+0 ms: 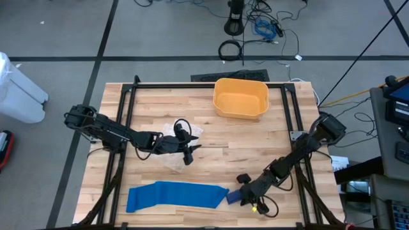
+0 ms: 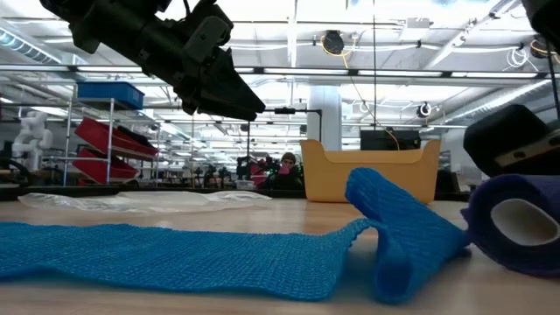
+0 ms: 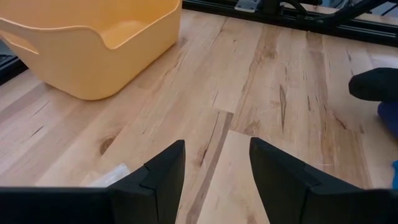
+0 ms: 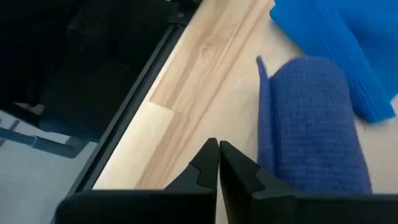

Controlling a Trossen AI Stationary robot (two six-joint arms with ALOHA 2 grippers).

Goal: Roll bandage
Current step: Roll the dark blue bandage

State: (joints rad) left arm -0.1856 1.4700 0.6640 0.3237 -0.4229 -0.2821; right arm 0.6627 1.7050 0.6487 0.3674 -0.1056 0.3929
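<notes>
Here the rolling looks barely begun. The blue bandage (image 1: 176, 195) lies stretched flat along the near edge of the tabletop (image 1: 211, 137), and only its right-hand end is wound into a darker roll (image 1: 234, 197); the low view shows that roll (image 2: 516, 223) standing on its side with its hollow core visible, beside a loose fold of fabric that humps up off the wood.

The right gripper (image 1: 248, 199) sits low at the near right corner, just beside the roll. Its own wrist view shows the roll (image 4: 311, 124) lying next to it while the two fingers meet with nothing between them, so it has no hold on the bandage.

The left gripper (image 1: 187, 153) hangs above the middle of the tabletop, clear of the bandage, beside a crumpled clear wrapper (image 1: 177, 131). Its wrist view shows the fingers (image 3: 158, 180) standing apart over bare wood, with the yellow bin (image 3: 87, 43) ahead.

As a judgement, the step in hand is getting a fresh purchase on the started roll. The next move calls for the right gripper to part its fingers and take the roll, then turn it along the flat length, while the left gripper comes down to pin or tension the free strip so the humped fold winds in smoothly rather than bunching.
</notes>
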